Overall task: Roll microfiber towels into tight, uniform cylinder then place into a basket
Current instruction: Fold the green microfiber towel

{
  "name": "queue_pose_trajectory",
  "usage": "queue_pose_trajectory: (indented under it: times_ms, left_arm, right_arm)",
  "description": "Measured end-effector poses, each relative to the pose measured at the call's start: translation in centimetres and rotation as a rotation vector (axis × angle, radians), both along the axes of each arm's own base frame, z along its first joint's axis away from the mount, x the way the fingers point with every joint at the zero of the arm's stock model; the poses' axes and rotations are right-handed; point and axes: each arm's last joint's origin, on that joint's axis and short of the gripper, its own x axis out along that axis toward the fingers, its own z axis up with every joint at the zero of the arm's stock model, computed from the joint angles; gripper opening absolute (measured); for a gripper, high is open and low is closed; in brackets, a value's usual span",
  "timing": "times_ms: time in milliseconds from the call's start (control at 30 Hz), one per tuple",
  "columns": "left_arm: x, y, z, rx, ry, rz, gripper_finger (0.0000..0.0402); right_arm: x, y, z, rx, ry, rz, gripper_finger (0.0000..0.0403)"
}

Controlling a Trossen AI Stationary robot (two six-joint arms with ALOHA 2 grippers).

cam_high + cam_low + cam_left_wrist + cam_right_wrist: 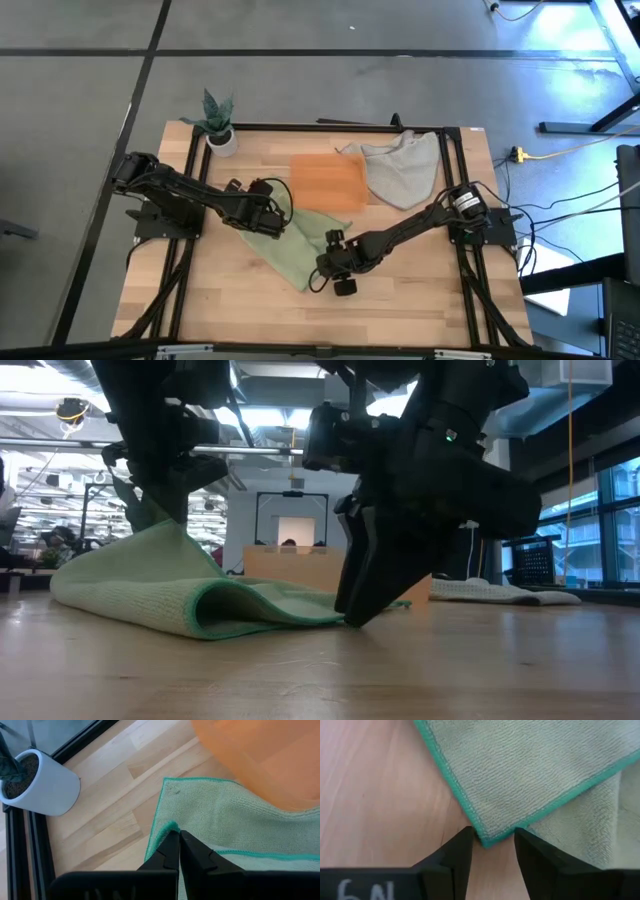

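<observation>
Green towel point(285, 243) on table point(420, 300), one end raised and near edge curled, mid-table, long axis diagonal from near the basket point(327, 180) down toward the front edge; far edge tucked just under or against the basket's near side, hard to tell which. Right gripper point(492, 851) at the towel's front corner, fingers point(455, 857) parted, straddling the teal-hemmed tip, not yet clamped. Corner dead ahead between the fingers, so close-in looks right. Left gripper point(179, 852) clenched on a pinch of towel edge at the opposite, basket-side end, lifting it slightly. Grey towel point(400, 170) waiting beyond the basket, nearer right arm. Roll direction probably along the diagonal.
</observation>
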Motion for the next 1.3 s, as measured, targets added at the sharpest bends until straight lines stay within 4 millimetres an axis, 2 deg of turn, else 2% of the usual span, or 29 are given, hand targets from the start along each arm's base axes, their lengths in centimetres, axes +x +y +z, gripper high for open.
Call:
queue_pose_trajectory:
  times_ms: [167, 367, 667, 900, 1300]
  left_arm:
    - [0.0, 0.0, 0.0, -0.001, -0.003, 0.0, 0.0]
    - [0.0, 0.0, 0.0, -0.02, 0.002, 0.0, 0.0]
    - [-0.3, -0.6, -0.1, -0.039, 0.034, -0.02, 0.0]
    - [-0.7, -1.0, 0.0, -0.008, 0.061, -0.036, 0.0]
    - [-0.7, 0.5, 0.2, 0.069, 0.05, 0.029, 0.0]
  right_arm:
    - [0.1, 0.1, -0.2, 0.004, -0.005, 0.002, 0.0104]
    - [0.2, 0.2, -0.1, 0.013, -0.009, 0.003, 0.0014]
    - [0.2, 0.5, 1.2, -0.002, 0.025, -0.014, 0.0006]
    - [-0.4, -0.2, 3.2, -0.181, 0.105, -0.082, 0.0004]
    - [-1.1, -3.7, 3.5, -0.434, 0.157, -0.315, 0.0004]
